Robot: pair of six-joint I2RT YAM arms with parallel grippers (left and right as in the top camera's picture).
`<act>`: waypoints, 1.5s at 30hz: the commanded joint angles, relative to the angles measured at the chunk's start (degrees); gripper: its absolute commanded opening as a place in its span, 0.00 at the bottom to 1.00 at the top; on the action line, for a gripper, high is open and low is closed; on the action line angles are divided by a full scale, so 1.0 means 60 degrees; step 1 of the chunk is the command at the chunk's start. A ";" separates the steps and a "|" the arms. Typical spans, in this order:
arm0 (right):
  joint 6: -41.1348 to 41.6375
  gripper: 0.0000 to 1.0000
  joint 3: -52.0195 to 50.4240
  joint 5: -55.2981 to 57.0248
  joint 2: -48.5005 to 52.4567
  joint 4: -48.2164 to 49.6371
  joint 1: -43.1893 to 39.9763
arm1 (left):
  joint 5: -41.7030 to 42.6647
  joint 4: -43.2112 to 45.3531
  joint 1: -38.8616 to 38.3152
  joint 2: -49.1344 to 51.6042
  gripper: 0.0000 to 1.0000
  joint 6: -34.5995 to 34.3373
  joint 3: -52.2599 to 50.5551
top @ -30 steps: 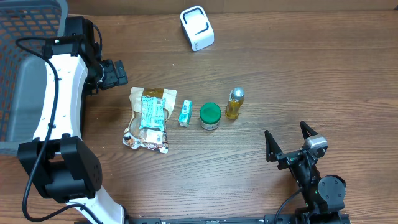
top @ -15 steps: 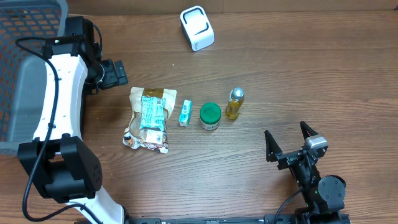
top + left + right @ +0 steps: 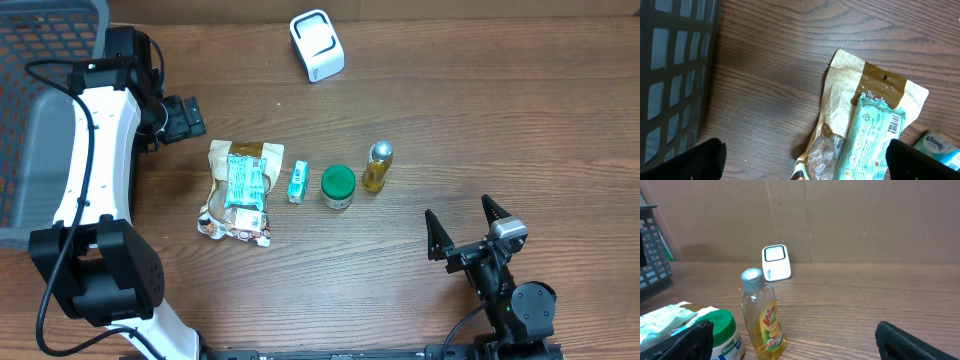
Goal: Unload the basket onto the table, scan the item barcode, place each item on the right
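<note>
**Overhead.** A wooden table [image 3: 500, 120] with brown grain is carrying all the stock. A dark mesh basket [image 3: 40, 60] is sitting at the far left edge. A white scanner [image 3: 317, 45] is standing alone at the far side, well apart from the goods. A row is lying mid-table, left to right: a cream-and-brown pouch [image 3: 218, 175] with a teal packet [image 3: 245, 180] resting on top of it, a small teal tissue box [image 3: 298, 183], a green-lidded jar [image 3: 337, 186], and a yellow bottle [image 3: 377, 166] with a silver cap. The left gripper [image 3: 192, 118] is hovering just beyond the pouch's far left corner, jaws released and holding nothing. The right gripper [image 3: 457, 206] is waiting at the near right, jaws spread wide and empty, apart from the row.

**Left wrist.** The basket wall is filling the left edge. The packet's barcode [image 3: 896, 122] is facing up, and bare wood is showing between the two dark fingertips [image 3: 700, 160].

**Right wrist.** The bottle is standing upright beside the jar, with the scanner far behind them. A plain cardboard wall [image 3: 865, 220] is closing off the room beyond the table.
</note>
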 commanded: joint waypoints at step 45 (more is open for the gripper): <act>0.3078 1.00 0.7650 -0.0437 0.4102 -0.5413 -0.0011 | 0.0106 0.0015 -0.0051 -0.0058 1.00 0.0146 -0.0106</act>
